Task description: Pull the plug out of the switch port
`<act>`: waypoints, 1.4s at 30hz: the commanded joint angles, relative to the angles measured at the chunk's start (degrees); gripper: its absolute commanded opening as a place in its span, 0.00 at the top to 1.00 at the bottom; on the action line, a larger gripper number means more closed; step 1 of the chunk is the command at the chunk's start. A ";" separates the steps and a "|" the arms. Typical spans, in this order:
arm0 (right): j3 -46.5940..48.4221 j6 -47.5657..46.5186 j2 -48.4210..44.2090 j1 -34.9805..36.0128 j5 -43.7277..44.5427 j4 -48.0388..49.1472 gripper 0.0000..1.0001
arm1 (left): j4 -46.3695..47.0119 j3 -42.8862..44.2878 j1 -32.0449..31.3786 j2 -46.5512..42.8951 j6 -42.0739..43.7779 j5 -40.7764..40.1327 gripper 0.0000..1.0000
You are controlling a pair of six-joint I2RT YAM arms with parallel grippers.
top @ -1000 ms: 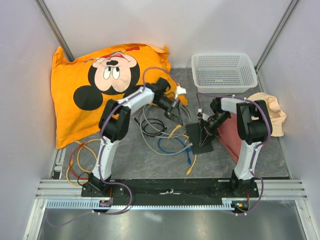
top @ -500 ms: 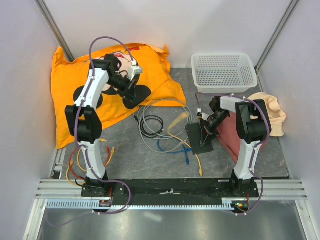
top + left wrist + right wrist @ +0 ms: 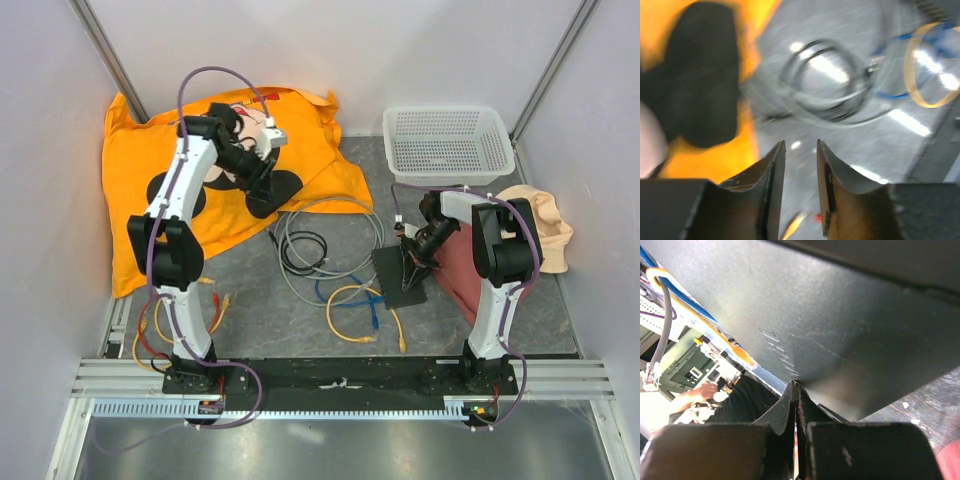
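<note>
— What fills the frame?
— The switch [image 3: 850, 325]: a flat black box, finely scratched near its lower edge.
— And the right gripper [image 3: 796, 390]?
— Its fingers are pressed together, with the tips right at that edge.
— Any cables?
— A blue cable [image 3: 646, 256] and a yellow cable [image 3: 660, 274] run along the box. A grey cable [image 3: 662, 325] ends in a clear plug [image 3: 650, 376]. The speckled counter [image 3: 925, 400] meets a red cloth [image 3: 951, 460].

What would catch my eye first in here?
The big orange Mickey Mouse pillow at the far left, with the left gripper hovering over its edge. Next comes the tangle of coloured cables mid-table. Beside it, the right gripper is shut, tips down on the flat black switch.
</note>
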 commanded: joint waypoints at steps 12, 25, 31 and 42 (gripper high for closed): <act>0.47 -4.78 -5.76 0.03 11.38 15.86 0.60 | 20.16 -28.33 -27.14 -1.84 -13.83 11.84 0.53; -1.38 -5.22 -8.49 0.03 11.56 15.69 0.54 | 29.84 -28.88 -32.94 6.24 -22.87 5.78 0.53; -2.61 -5.31 -9.72 -0.05 11.64 16.30 0.54 | 30.37 -28.09 -33.73 8.79 -25.08 3.92 0.74; -4.72 -5.66 -9.46 -0.32 11.91 16.39 0.54 | 24.13 -26.41 -26.19 -8.42 -26.75 -2.21 0.98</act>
